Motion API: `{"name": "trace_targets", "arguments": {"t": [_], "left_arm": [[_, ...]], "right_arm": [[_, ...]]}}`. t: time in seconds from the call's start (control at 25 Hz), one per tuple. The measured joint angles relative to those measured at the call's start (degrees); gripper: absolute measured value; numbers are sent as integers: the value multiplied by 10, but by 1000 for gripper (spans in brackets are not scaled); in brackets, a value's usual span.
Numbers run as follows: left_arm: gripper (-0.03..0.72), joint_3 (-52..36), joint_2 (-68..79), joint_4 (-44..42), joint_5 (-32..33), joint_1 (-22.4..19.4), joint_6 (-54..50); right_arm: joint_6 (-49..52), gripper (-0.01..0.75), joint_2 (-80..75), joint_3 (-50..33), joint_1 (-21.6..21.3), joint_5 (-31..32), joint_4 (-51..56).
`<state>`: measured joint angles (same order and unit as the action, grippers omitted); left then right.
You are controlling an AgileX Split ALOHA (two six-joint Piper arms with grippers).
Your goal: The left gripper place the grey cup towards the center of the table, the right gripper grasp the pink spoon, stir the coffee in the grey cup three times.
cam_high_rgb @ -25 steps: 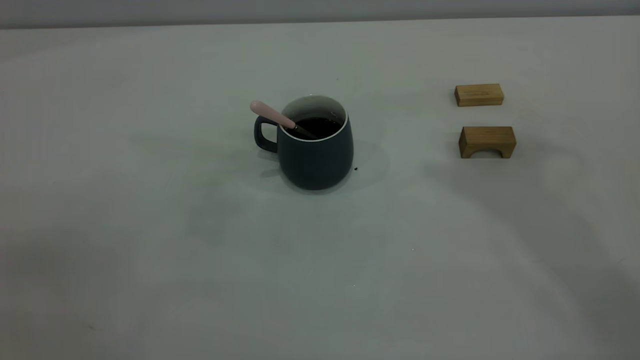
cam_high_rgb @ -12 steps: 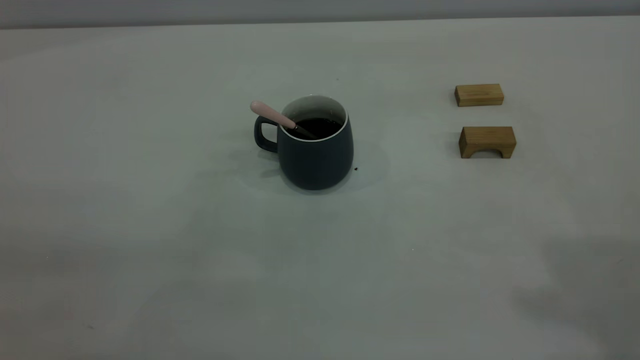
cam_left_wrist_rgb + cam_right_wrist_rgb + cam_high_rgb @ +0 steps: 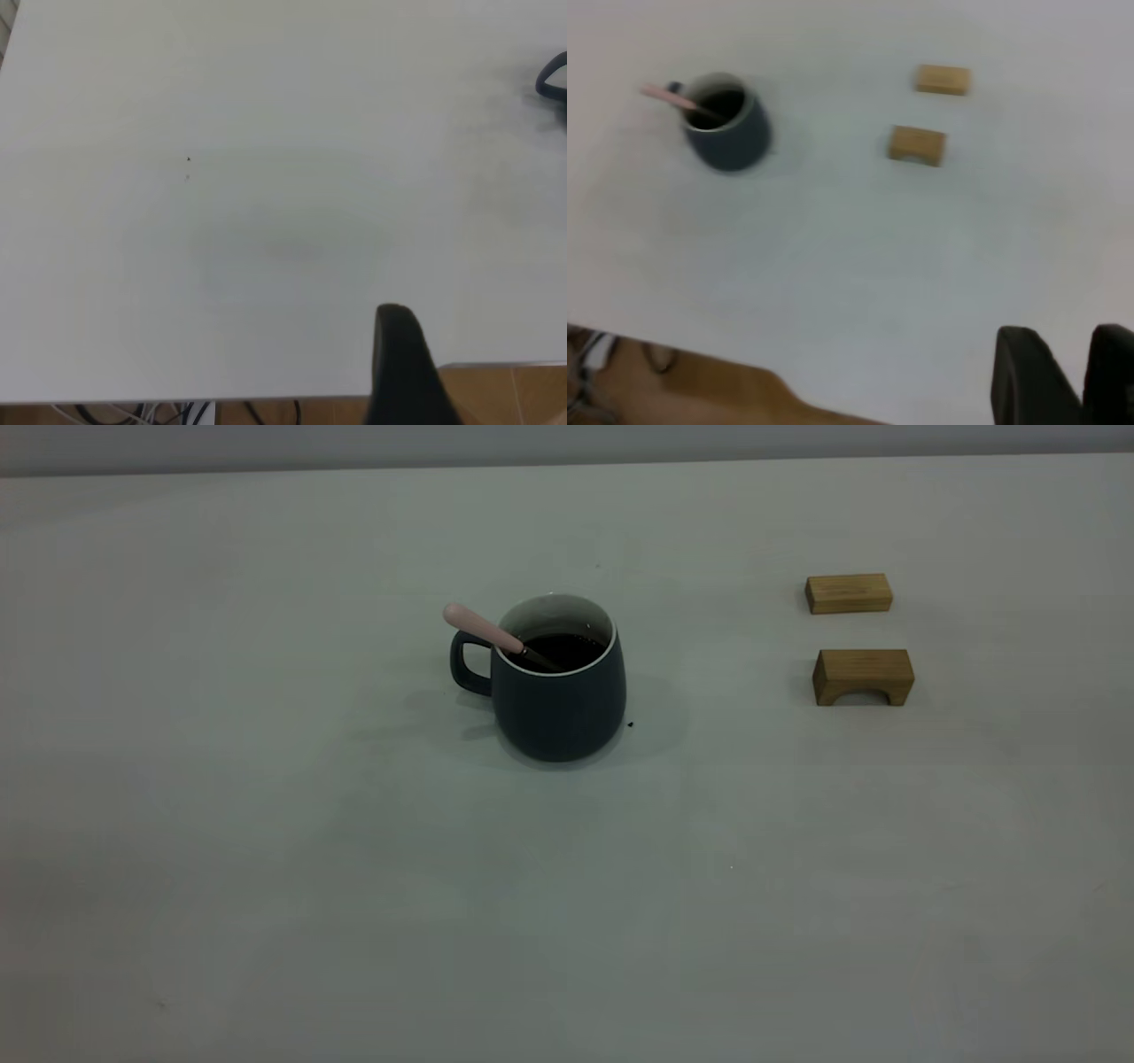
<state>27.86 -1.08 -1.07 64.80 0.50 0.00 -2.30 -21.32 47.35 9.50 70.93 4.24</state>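
pale table, grey cup, two wooden blocks

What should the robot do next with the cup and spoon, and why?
Probably nothing more than park. The cup already stands near the middle of the table, and the spoon leans in the coffee with nobody holding it. The right gripper is back at the table's edge, and so is the left gripper.

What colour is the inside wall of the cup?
White, above the dark coffee; the cup is dark slate-grey outside. The exterior view shows it best.
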Motion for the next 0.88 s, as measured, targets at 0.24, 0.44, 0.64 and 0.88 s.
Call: {"name": "trace_targets", "arguments": {"t": [0.24,0.44,0.64,0.88], "left_arm": [[505,0,0,0,0,0,0],[505,0,0,0,0,0,0],[505,0,0,0,0,0,0],[505,0,0,0,0,0,0]], "right_arm": [[-54,207,143,-104,-90,-1,6],[-58,213,201,-175,-121,-42,31],[-59,218,201,-203,-124,-54,32],[-59,227,202,-204,-114,-57,31]]}}
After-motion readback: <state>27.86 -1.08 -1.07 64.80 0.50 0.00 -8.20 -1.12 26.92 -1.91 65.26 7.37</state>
